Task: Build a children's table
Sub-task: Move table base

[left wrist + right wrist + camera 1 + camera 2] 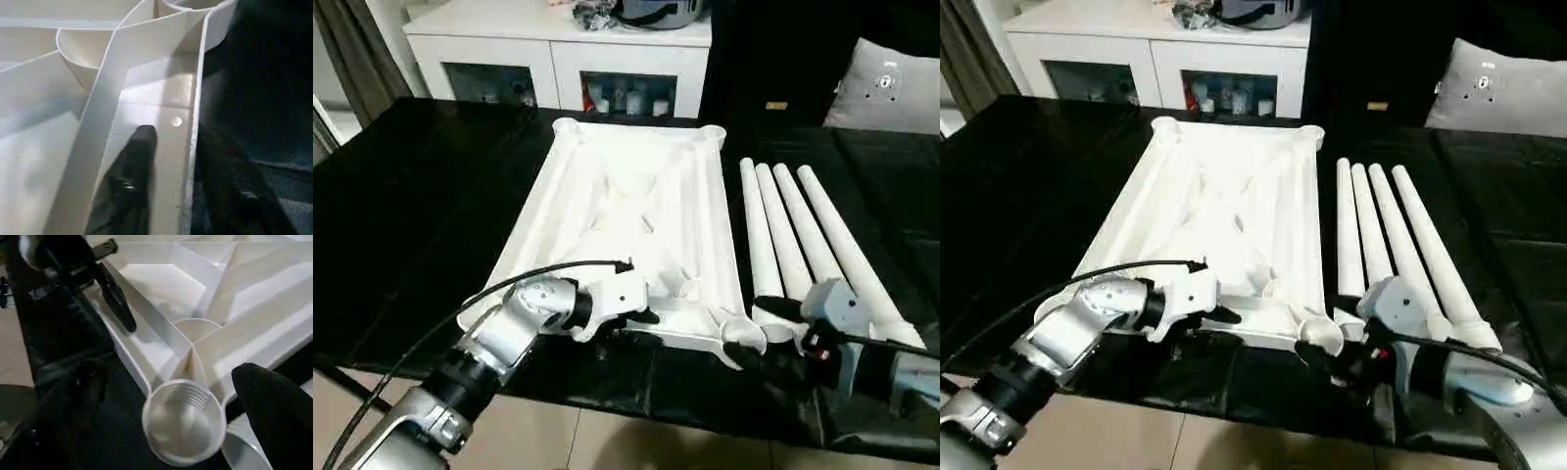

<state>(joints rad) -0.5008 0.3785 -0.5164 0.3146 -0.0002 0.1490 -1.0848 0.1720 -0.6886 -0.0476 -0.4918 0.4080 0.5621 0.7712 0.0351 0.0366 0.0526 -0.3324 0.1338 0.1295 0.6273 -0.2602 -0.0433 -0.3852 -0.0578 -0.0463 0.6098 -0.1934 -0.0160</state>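
- Head views: the white tabletop (pixel 636 206) lies underside up on the black-covered surface (pixel 421 225), ribs and round corner sockets facing up. The left pincer (pixel 641 315) is at the tabletop's near edge, one black finger inside the rim and the other hidden outside it. Whether it actually grips the rim cannot be told from here.
- Four tapered white legs (pixel 798 235) lie side by side on the surface just beyond the right pincer (pixel 1327 357), close beside the tabletop's right edge. The right pincer sits low at the tabletop's near right corner socket (pixel 744 338), right by the legs' near ends.
- Far beyond both pincers stands a white cabinet (pixel 563 59) with glass doors, and a grey cushion (pixel 886 88) lies off past the legs.
- Left wrist view: one black finger (pixel 132 171) rests in the channel inside the tabletop's thin edge wall (pixel 193 147), the other dark finger (pixel 230 191) lies outside it over the black cover. The wall stands between the two, the gap narrow; contact is not clear.
- Right wrist view: the pincer stands wide, one broad black fingertip (pixel 274 411) just beside the threaded corner socket (pixel 183 423), holding nothing. Across the corner, the left pincer's slim black finger (pixel 117 298) points down into the rim channel.
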